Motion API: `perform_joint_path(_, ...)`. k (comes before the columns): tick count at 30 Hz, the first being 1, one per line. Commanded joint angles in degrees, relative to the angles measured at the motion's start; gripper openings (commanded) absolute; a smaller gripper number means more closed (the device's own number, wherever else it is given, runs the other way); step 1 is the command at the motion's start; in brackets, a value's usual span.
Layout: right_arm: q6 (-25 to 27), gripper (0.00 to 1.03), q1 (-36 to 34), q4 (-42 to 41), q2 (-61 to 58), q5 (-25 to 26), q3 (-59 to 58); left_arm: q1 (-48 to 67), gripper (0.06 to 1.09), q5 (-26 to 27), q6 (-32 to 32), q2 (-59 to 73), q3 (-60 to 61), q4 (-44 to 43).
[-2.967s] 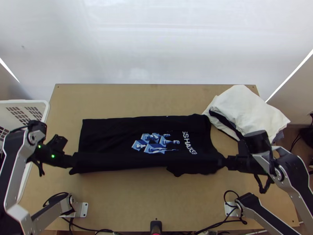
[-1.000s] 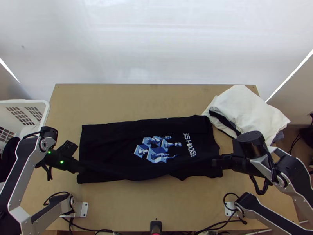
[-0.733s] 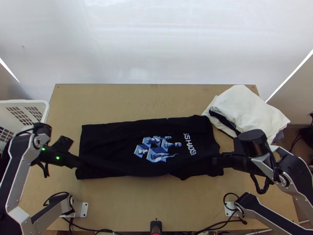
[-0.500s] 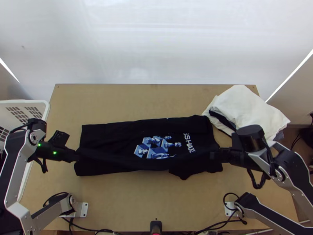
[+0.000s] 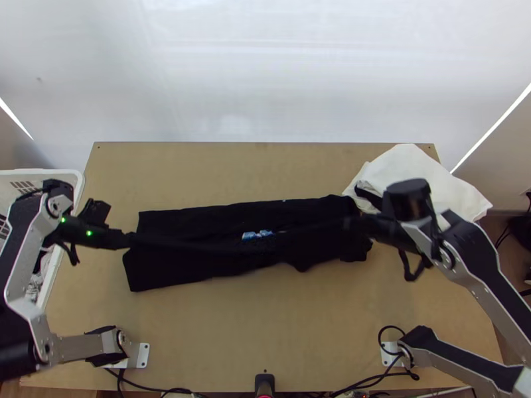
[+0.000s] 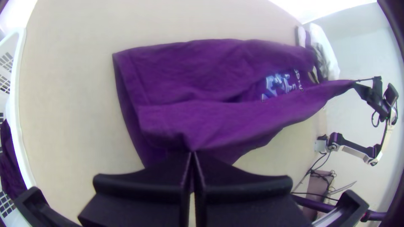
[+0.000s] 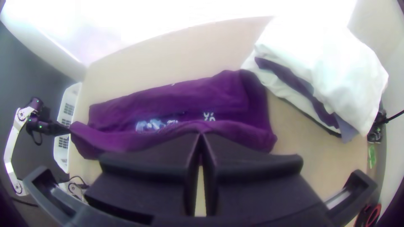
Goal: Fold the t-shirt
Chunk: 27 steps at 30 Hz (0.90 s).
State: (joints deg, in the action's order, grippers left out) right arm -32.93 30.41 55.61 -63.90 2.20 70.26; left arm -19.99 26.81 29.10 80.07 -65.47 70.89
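My left gripper (image 5: pixel 130 239) is at the left end of the black t-shirt (image 5: pixel 192 222), my right gripper (image 5: pixel 350 224) near its right end. In the left wrist view the left gripper (image 6: pixel 192 154) is shut on the near layer of the t-shirt (image 6: pixel 181 75), which looks purple there. The right wrist view has the right gripper (image 7: pixel 200 135) shut on the same layer of the t-shirt (image 7: pixel 168 98). Between both grippers that layer is lifted and stretched in a band over the rest, which lies as a long strip on the table and is partly hidden, as is most of the blue print (image 5: pixel 257 235).
A pile of white and dark cloth (image 5: pixel 418 179) lies on the back right of the table (image 5: pixel 265 331). At the left edge stands a white basket (image 5: pixel 74 180) with cloth inside. A black post (image 5: pixel 264 383) stands at the near edge.
Both grippers have moved up the picture, away from the near edge, with the t-shirt's near layer. The near part of the t-shirt has come up and now covers much of the print.
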Motion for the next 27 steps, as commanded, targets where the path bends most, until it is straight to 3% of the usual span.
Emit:
perform_joint_path(1,0.6,0.03,-2.3,-5.9,-7.2,1.4,3.0,0.7,0.09,0.1,-2.4,8.8,-7.6,-1.6)
perform_joint_path(13,0.5,0.03,-2.1,-9.8,-16.8,2.2,10.6,2.1,0.09,0.0,-5.0,18.8,-19.7,-1.1)
perform_joint_path(24,1.3,0.03,-2.0,-10.4,-20.1,2.9,11.3,2.8,0.10,-0.4,-4.3,20.9,-21.5,1.0)
perform_joint_path(25,1.5,0.03,-1.9,-10.5,-20.2,3.2,11.0,3.1,0.20,-0.4,-4.1,21.0,-21.5,1.1)
perform_joint_path(27,1.8,0.06,-1.7,-10.8,-20.5,4.7,10.4,3.6,0.64,-0.4,-3.9,20.9,-21.3,1.4)
